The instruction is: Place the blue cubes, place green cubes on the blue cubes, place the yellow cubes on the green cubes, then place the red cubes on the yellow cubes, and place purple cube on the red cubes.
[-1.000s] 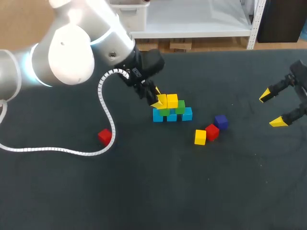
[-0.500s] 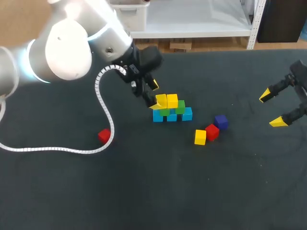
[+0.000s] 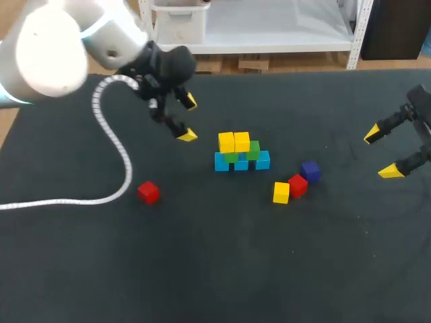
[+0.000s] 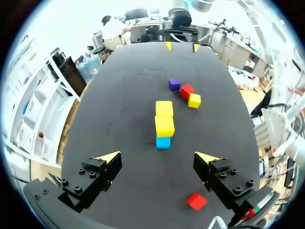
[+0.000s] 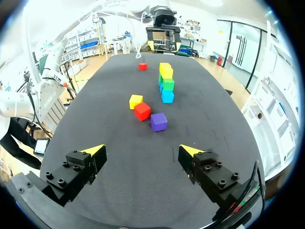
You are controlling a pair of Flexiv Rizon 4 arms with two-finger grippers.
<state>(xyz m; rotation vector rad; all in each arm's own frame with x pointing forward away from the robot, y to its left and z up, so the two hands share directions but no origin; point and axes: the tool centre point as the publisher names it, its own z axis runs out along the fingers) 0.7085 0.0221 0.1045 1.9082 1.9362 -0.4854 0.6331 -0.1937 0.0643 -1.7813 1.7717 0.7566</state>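
A stack stands mid-table: three blue cubes [image 3: 240,165] at the base, green cubes [image 3: 253,150] on them, two yellow cubes [image 3: 234,142] on top. To its right lie a loose yellow cube [image 3: 281,192], a red cube [image 3: 297,184] and a purple cube [image 3: 310,171]. Another red cube [image 3: 148,192] sits to the left. My left gripper [image 3: 189,118] hangs open and empty, left of the stack. In the left wrist view the stack [image 4: 164,126] is ahead of the open left gripper [image 4: 157,157]. My right gripper [image 3: 381,153] is open and empty at the right edge; ahead of it [image 5: 141,150] lies the purple cube [image 5: 158,121].
A white coiled cable [image 3: 114,148] trails from my left arm across the table's left side, curving past the lone red cube. The dark mat [image 3: 222,262] extends in front of the cubes.
My left gripper opened, let go of the yellow cube on the stack, and drew back up and to the left. The right arm has not moved.
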